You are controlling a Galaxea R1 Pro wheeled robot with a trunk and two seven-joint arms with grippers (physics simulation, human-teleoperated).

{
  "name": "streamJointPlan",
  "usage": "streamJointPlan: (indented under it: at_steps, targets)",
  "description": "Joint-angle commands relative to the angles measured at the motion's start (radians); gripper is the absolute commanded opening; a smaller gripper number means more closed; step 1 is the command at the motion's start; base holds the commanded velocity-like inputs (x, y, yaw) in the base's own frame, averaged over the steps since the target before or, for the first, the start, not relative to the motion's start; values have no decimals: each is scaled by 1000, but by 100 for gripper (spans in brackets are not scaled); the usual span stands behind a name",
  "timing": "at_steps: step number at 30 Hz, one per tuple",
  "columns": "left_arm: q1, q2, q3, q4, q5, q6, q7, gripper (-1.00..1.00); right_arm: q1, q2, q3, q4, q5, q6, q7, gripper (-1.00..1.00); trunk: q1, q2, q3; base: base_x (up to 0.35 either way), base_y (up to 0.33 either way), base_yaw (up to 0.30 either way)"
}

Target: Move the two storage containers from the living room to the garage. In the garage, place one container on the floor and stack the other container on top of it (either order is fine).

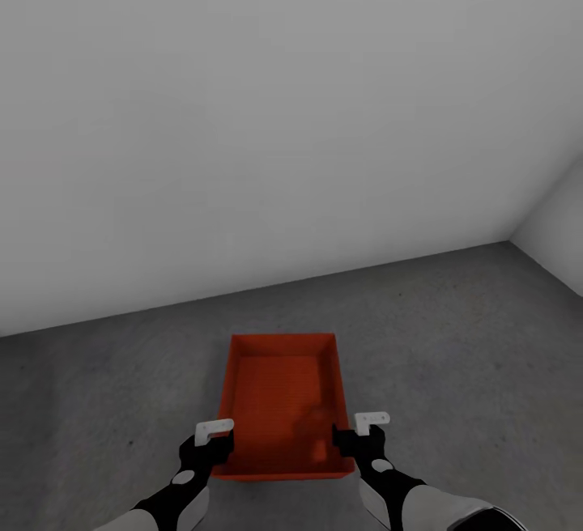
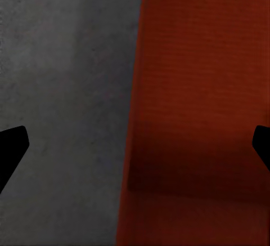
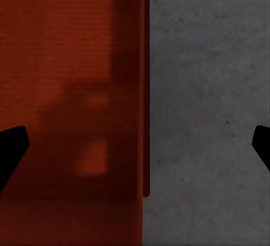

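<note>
Container: our orange-red ribbed rectangular storage container [image 1: 283,401] on matte grey concrete floor [image 1: 453,337], 12 o'clock.
Jaws: left gripper [image 1: 214,443] and right gripper [image 1: 359,432] spread wide astride its side walls.

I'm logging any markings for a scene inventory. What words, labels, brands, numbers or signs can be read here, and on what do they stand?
None can be read.
The orange-red container has plain walls and a ribbed bottom, no label.
The grey floor and pale wall are bare.
The left gripper and right gripper, each open astride a side wall of the container, carry white tabs with faint marks too small to read.
</note>
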Motion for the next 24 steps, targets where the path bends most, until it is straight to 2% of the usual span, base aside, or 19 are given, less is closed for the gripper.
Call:
streamJointPlan:
  at_steps: [1,24]
  targets:
    - [-1,0,-9,1,7,-3,5,100,-1,0,9,2,-8,-4,-2,100,-4,7,3,0,0,0]
    - [-1,0,-9,0,5,-3,5,100,-1,0,9,2,-8,-4,-2,100,-92,168,75,0,0,0]
